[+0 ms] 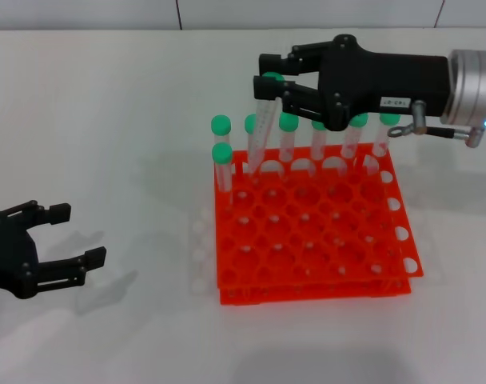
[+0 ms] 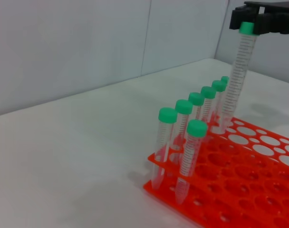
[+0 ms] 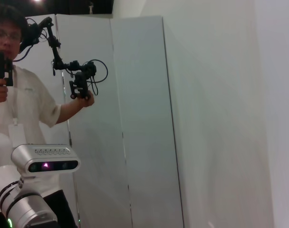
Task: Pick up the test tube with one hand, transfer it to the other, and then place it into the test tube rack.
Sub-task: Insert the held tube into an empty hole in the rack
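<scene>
Idling above counter (image 1: 107,104), left gripper (image 1: 71,236) sat spread, holding nothing. Test tube rack (image 1: 307,232) centre. Right gripper (image 1: 268,86) clamped test tube (image 1: 260,128) at green cap, tip over back-row hole. Tube light, stiff, slick; cap grip probably best.

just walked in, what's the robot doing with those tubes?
The right gripper holds a green-capped test tube by its cap above the back row of the orange test tube rack, its lower end at the rack's holes. Seven other capped tubes already stand there. The left gripper sits open and empty, above the table, away from the rack.
</scene>
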Robot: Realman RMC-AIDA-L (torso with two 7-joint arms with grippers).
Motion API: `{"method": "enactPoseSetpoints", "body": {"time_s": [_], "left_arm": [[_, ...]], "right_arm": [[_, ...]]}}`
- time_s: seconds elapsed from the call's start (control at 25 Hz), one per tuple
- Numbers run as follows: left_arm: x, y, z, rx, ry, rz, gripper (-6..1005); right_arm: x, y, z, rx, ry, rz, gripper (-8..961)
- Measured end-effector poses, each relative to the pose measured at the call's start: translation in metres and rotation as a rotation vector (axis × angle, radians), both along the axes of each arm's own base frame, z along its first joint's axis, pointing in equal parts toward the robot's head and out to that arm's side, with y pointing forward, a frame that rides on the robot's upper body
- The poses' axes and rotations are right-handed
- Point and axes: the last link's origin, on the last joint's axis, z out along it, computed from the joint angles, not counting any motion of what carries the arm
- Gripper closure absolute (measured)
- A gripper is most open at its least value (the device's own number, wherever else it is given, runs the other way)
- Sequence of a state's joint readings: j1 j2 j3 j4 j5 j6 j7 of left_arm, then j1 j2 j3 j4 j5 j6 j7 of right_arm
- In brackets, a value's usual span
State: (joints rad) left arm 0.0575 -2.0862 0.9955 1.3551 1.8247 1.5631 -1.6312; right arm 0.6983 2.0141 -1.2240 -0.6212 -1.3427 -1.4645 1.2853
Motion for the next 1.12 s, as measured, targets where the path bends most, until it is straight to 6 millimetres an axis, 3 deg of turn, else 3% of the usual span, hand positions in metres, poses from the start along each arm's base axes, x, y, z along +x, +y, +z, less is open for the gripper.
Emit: {"method": "enactPoseSetpoints", "body": {"time_s": [0.68, 1.12], "left_arm": [[0.0, 0.005, 0.002, 0.027, 0.002, 0.0, 125], [0.0, 0.011, -0.004, 0.008, -0.01, -0.001, 125]], "right_arm": [[-0.009, 0.006, -0.016, 0.002, -0.045, -0.012, 697], [-0.004, 0.008, -0.021, 0.033, -0.067, -0.026, 697]]}}
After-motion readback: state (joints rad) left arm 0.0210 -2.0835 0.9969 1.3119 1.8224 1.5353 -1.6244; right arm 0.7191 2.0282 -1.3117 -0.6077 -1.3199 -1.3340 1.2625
